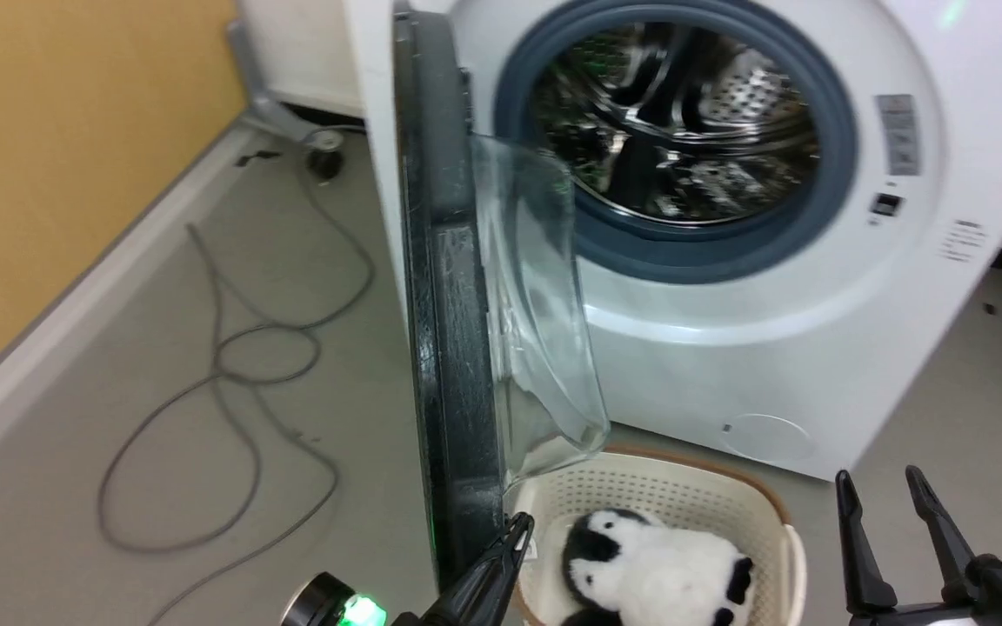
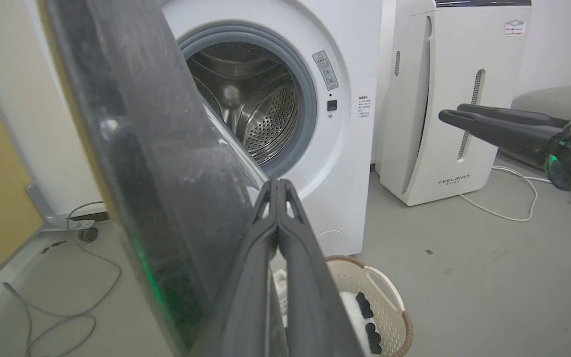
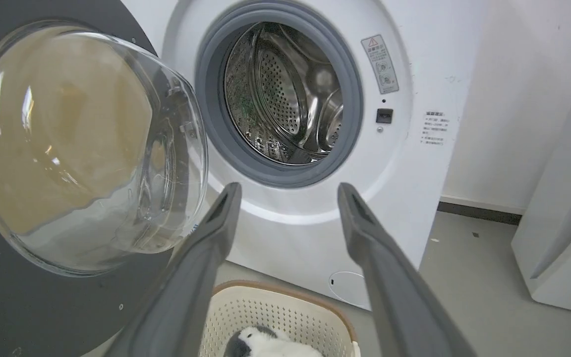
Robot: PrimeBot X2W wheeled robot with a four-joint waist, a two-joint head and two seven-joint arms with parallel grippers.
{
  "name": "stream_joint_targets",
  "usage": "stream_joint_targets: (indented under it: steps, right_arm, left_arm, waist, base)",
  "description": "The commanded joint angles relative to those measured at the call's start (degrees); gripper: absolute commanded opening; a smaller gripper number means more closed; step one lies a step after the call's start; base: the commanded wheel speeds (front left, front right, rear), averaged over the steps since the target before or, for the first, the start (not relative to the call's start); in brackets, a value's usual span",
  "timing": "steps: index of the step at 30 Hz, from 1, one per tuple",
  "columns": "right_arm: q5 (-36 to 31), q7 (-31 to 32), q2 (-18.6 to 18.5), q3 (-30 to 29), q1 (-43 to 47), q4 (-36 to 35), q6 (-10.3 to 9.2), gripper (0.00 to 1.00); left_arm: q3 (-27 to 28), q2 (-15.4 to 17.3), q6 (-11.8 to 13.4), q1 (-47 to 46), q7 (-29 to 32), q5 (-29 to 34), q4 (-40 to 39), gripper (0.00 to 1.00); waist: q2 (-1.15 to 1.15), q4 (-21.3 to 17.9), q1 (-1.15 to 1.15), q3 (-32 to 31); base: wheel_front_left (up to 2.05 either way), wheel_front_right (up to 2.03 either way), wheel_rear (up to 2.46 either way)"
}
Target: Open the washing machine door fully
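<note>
Two tools: my left tool (image 1: 518, 526), pinched together, sits beside the lower rim of the washing machine door (image 1: 449, 348); my right tool (image 1: 879, 476) is spread wide, empty, well apart.

Plush penguin (image 1: 657, 565) in cream basket (image 1: 666, 487); looped grey cable (image 1: 231, 365)

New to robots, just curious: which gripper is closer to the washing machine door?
Left. The shut left gripper sits by the washing machine door, at its lower edge; the open right gripper is off to the side, past the laundry basket.
</note>
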Motion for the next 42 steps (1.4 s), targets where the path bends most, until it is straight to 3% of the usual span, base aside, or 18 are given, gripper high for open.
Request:
stream_joint_targets:
  steps: [1,9,17,22,29,42]
  right_arm:
    - [0.5,-0.2,0.2,0.0,0.8,0.0,0.05,1.00]
    - [0.5,-0.2,0.2,0.0,0.3,0.0,0.05,1.00]
    - [0.3,-0.2,0.2,0.2,0.2,0.1,0.05,1.00]
    - [0.1,-0.2,0.2,0.3,0.1,0.2,0.05,1.00]
    - [-0.6,-0.2,0.2,0.4,-0.3,0.2,0.05,1.00]
    - [-3.7,-0.2,0.2,0.2,-2.7,-0.1,0.05,1.00]
  left_arm:
    - [0.4,0.4,0.4,0.6,-0.3,0.0,-0.3,0.00]
    - [2.8,1.4,2.3,0.8,-0.3,-0.8,-1.2,0.00]
    - [6.2,2.8,4.1,1.1,-0.3,-2.0,-0.9,0.00]
    - [10.9,4.8,5.9,0.5,-0.2,-3.5,1.8,0.00]
    - [17.0,6.7,6.5,-2.7,-0.2,-7.5,6.4,0.00]
    - [25.6,5.8,6.1,-14.0,-0.2,-12.6,16.1,0.00]
  waist:
    - [0.00,2.0,0.00,0.2]
    - [0.00,8.0,0.00,0.7]
    - [0.00,10.5,0.00,1.1]
    - [0.00,11.1,0.00,1.2]
    - [0.00,11.1,0.00,2.1]
    - [0.00,9.5,0.00,7.9]
  base:
    - [0.00,0.00,0.00]
    - [0.00,0.00,0.00]
    - [0.00,0.00,0.00]
    - [0.00,0.00,0.00]
    - [0.00,0.00,0.00]
    - [0.00,0.00,0.00]
